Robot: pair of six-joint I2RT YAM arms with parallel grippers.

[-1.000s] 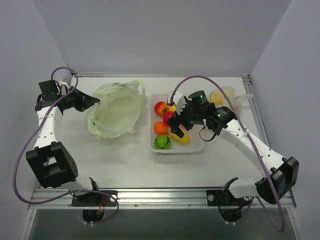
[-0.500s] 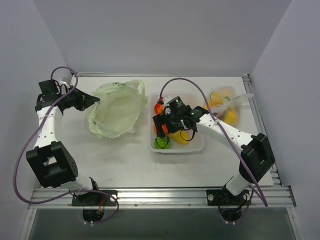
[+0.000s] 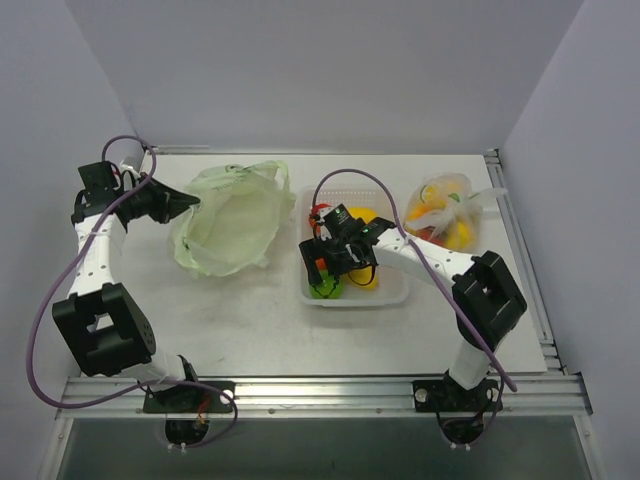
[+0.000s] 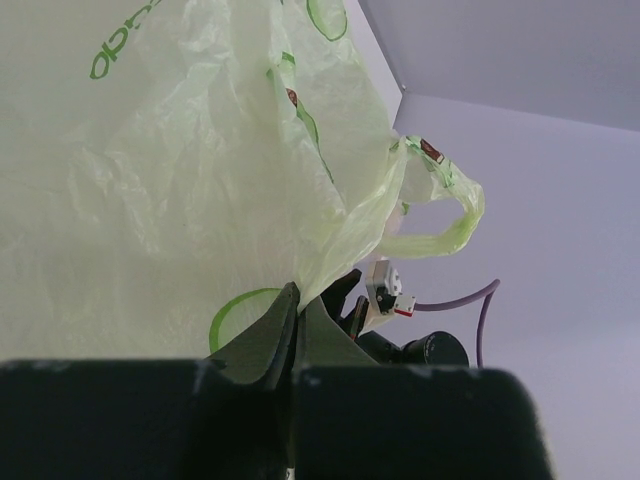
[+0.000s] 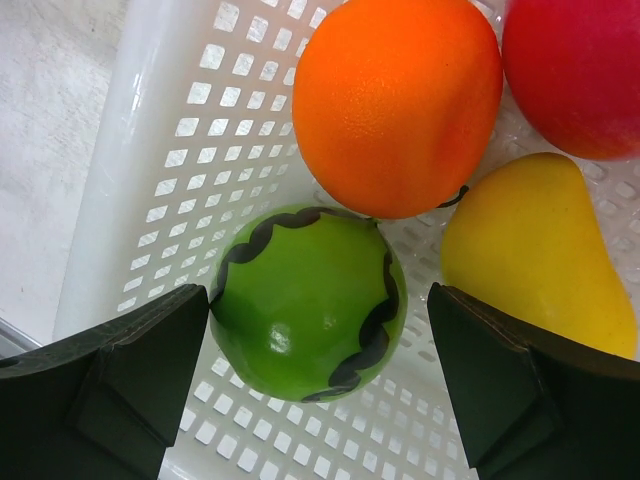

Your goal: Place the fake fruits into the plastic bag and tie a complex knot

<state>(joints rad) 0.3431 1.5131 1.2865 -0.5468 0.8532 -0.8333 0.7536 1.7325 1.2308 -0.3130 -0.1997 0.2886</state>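
Seen from above, the plastic bag (image 3: 228, 228) lies on the table (image 3: 250, 325) at the 9 o'clock side of the white basket (image 3: 402, 292), with its mouth spread wide and facing up. The left gripper (image 4: 292, 300) is closed on the film of this bag at its 9 o'clock edge. In the left wrist view the two dark fingers meet and the pale green film is pinched between them, while one loop handle (image 4: 455, 215) hangs free at 2 o'clock from the fingers. The right gripper (image 5: 316, 298) is down inside the basket, at its 7 o'clock corner, with the jaws standing wide apart and holding nothing. Between the jaws sits the green fruit (image 5: 305, 305), which has dark wavy stripes. The finger at 9 o'clock is just beside its skin, and the other finger is a little apart from it. The orange fruit (image 5: 395, 100) touches the green one at 12 o'clock, the yellow fruit (image 5: 540, 260) lies at 3 o'clock of it, and the red fruit (image 5: 585, 70) is at 1 o'clock, in the corner of the right wrist view. All four rest on the slotted floor of the basket. At 2 o'clock from the basket, a clear bag (image 3: 445, 208) lies on the table with yellow and orange pieces inside.
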